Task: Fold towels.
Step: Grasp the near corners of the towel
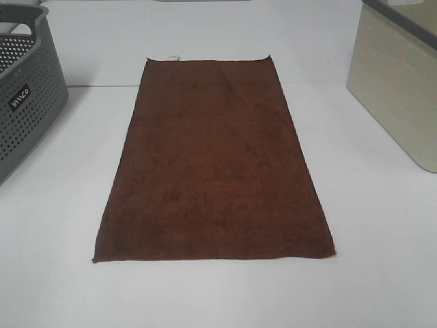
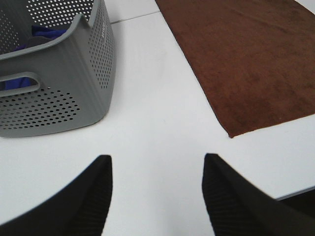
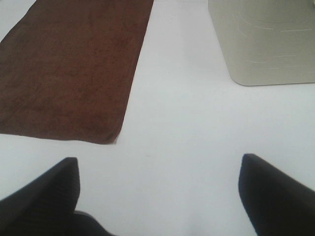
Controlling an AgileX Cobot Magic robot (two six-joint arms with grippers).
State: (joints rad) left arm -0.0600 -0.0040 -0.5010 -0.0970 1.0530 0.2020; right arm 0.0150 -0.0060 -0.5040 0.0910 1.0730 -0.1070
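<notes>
A dark reddish-brown towel [image 1: 215, 164] lies flat and unfolded on the white table, long axis running away from me, with a small white tag [image 1: 173, 57] at its far short edge. Neither gripper shows in the exterior high view. In the left wrist view my left gripper [image 2: 156, 164] is open and empty above bare table, near the towel's [image 2: 246, 59] near left corner. In the right wrist view my right gripper [image 3: 160, 164] is open wide and empty, near the towel's [image 3: 74, 69] near right corner.
A grey perforated basket [image 1: 24, 92] stands at the left edge; the left wrist view shows the basket [image 2: 59, 93] holding blue cloth [image 2: 47, 33]. A beige bin [image 1: 399, 89] stands at the right, and it also shows in the right wrist view [image 3: 266, 39].
</notes>
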